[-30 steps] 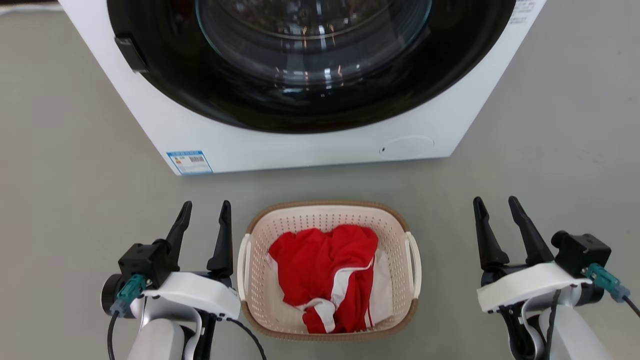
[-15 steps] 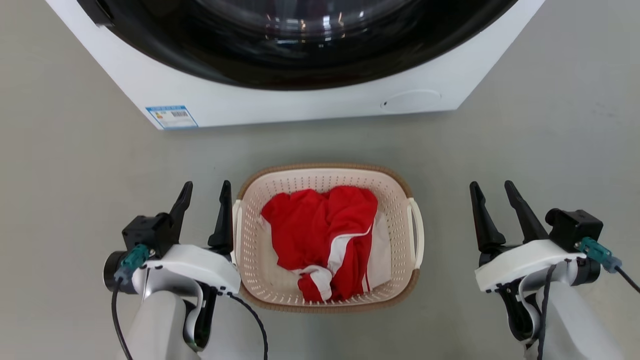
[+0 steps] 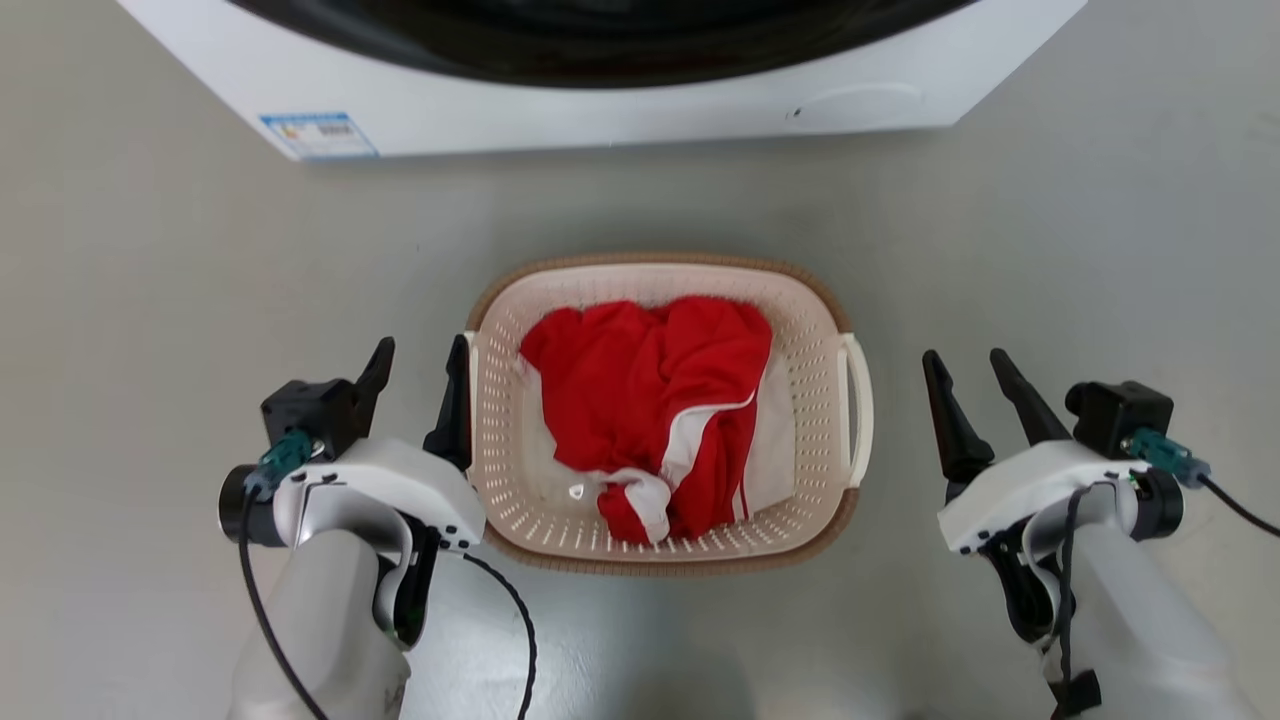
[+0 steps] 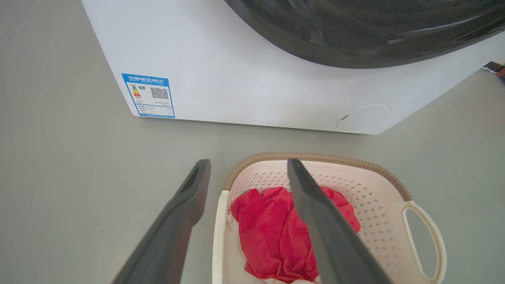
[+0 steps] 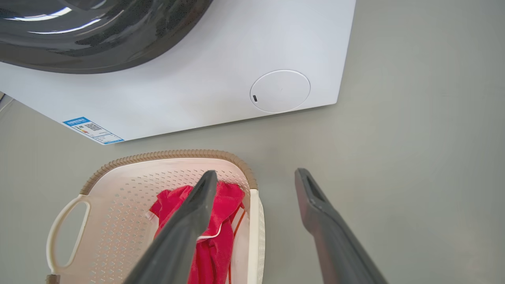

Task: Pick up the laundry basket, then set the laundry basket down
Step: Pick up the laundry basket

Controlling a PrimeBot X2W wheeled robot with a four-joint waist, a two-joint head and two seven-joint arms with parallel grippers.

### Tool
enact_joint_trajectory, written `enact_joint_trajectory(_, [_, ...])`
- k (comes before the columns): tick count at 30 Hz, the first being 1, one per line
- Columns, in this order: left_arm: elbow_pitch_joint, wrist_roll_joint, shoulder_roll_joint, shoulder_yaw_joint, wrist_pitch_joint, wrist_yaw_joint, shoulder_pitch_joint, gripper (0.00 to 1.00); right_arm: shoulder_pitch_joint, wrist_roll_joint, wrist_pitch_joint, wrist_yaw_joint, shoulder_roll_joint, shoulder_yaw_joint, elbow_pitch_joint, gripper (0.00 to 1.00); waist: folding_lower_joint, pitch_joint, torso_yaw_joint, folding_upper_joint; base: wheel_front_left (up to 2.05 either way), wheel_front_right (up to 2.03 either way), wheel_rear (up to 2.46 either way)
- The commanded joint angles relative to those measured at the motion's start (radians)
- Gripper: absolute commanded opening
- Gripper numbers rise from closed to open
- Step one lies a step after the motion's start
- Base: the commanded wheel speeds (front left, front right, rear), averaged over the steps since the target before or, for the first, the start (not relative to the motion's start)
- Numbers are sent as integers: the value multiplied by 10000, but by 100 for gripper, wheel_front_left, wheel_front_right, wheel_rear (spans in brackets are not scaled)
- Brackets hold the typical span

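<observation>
**A:** Head view first. Tools?

**B:** Two. The left tool (image 3: pixel 422 345) has its jaws spread wide with nothing between them. Its inner finger lies just beside the left side of the laundry basket (image 3: pixel 650 259); whether they touch I cannot tell. The right tool (image 3: pixel 963 354) is equally wide and empty. It is near the right handle (image 3: pixel 864 400) but apart from it, with grey floor (image 3: pixel 150 300) showing between.

**A:** Basket position?

**B:** On the floor, upright, between the two tools and in front of the white washer (image 3: pixel 600 110). Count: one basket, two white handles, one red garment (image 3: pixel 640 390) with white trim bunched inside.

**A:** Left wrist view?

**B:** Two dark fingers, wide apart. The outer one lies over bare floor, the other over the basket's interior. The basket's near white edge shows in the gap. No grip. One blue label (image 4: pixel 149 96) on the washer's lower front, one round cover (image 4: pixel 363 117) near its other corner.

**A:** Right wrist view?

**B:** Mirror picture. One finger crosses the red garment, the other is over floor, and the near white edge shows between them. Nothing clamped. Whether the fingers sit above the rim or level with it, I cannot tell. The far handle is an open loop at that view's lower left.
</observation>
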Motion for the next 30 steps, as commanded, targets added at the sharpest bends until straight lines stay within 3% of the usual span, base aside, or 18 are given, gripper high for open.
enact_joint_trajectory(1, [94, -77, 139, 192, -59, -28, -251, 100, -96, 143, -109, 63, -50, 306, 93, 100, -1, 339, 80, 0, 0, 0, 0])
enact_joint_trajectory(21, [3101, -92, 139, -27, -59, -221, -2554, 100, -2205, 1248, -109, 63, 100, 2023, 2422, 100, -1, 2575, 214, 0, 0, 0, 0])
enact_joint_trajectory(30, [4652, -295, 139, -252, -59, -220, -3674, 100, -3074, 1973, -109, 63, 210, 3308, 3186, 100, -1, 3394, 181, 0, 0, 0, 0])
